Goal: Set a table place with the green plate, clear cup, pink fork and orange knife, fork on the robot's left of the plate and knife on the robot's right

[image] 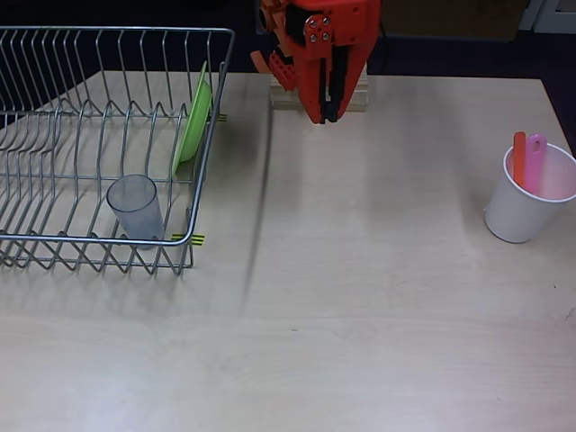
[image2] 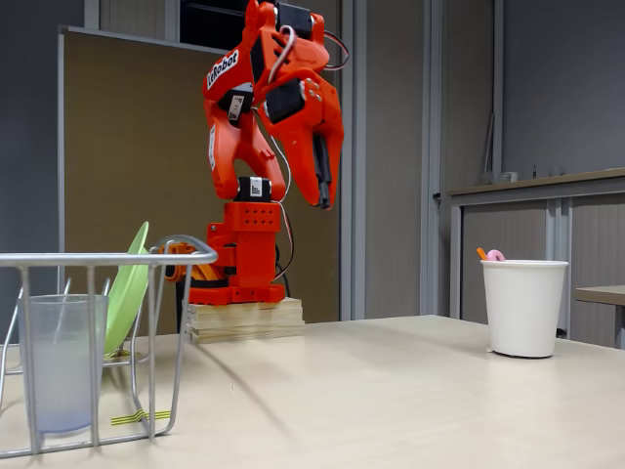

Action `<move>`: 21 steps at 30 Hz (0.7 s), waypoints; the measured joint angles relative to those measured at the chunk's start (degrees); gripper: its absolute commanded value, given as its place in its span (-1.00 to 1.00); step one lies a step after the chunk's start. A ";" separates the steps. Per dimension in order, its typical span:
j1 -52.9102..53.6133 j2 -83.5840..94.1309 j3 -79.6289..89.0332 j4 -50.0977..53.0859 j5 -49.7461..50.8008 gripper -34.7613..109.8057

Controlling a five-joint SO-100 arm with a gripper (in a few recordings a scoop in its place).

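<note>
1. One round lime-green plastic plate (image: pixel 193 123) on edge, one clear plastic cup (image: pixel 136 206) upright – both in the wire dish rack (image: pixel 54 243).
2. One pink fork (image: pixel 536 162), one orange knife (image: pixel 519 158) – ends hidden in the white cup (image: pixel 517 216) on the counter (image: pixel 360 297).
3. One orange hand (image2: pixel 322 186), raised, pressed together, holding nothing.

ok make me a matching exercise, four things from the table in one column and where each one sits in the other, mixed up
Things:
1. plate
2. clear cup
3. fork
4. gripper

Places:
A. upright inside the rack, near its front corner
B. handle sticking out of the white cup
C. raised above the table, holding nothing
D. on edge against the rack's right side

Pairs: 1-D, 2-A, 3-B, 4-C
</note>
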 measured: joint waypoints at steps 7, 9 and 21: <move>5.89 3.08 1.76 4.39 1.23 -0.18; 7.65 5.45 3.60 5.71 1.14 -0.09; 29.09 14.33 5.71 13.18 -5.45 -0.10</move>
